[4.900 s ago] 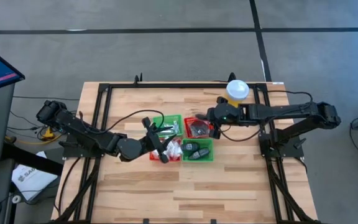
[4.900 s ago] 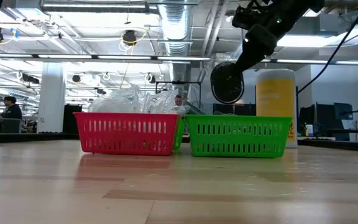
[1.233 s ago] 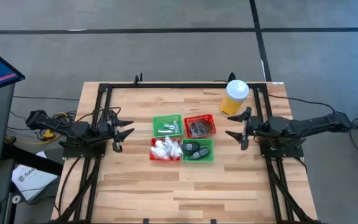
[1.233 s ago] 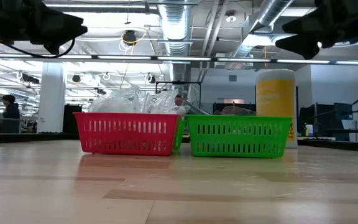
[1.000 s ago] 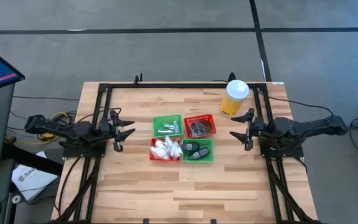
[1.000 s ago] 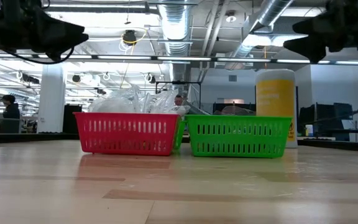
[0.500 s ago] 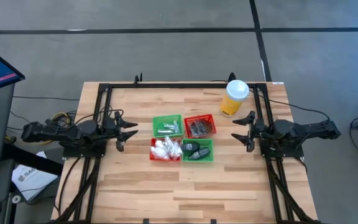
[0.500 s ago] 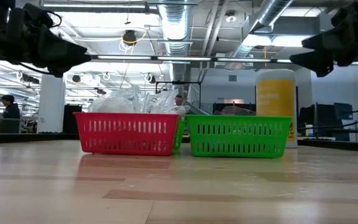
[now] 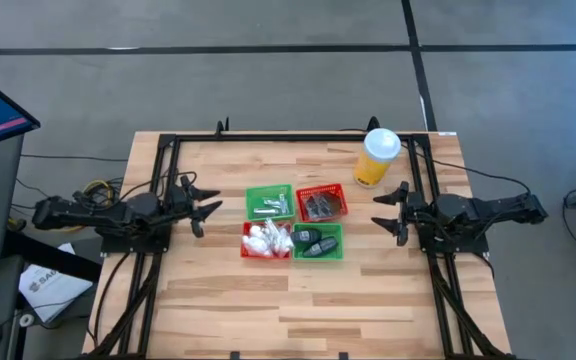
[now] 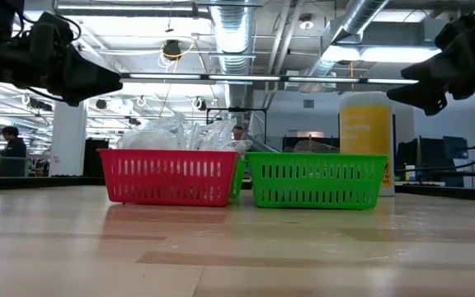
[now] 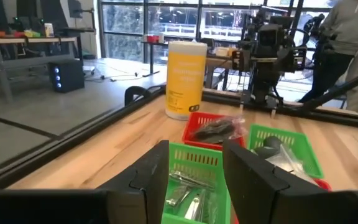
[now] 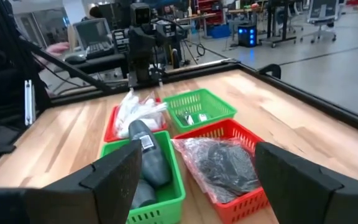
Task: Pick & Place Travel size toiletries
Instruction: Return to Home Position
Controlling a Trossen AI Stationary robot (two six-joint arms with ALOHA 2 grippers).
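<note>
Red and green baskets [image 9: 294, 220] held the toiletries [image 9: 266, 238]. Left gripper [image 9: 204, 212] hovered well left of the baskets, right gripper [image 9: 386, 212] to their right, left fingers partly open and right fingers spread wide, both grasping nothing.

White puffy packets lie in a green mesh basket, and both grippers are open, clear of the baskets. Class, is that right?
No: the high view shows the white puffy packets in a red mesh basket, not green. The left gripper and right gripper are open, clear of the baskets.
</note>
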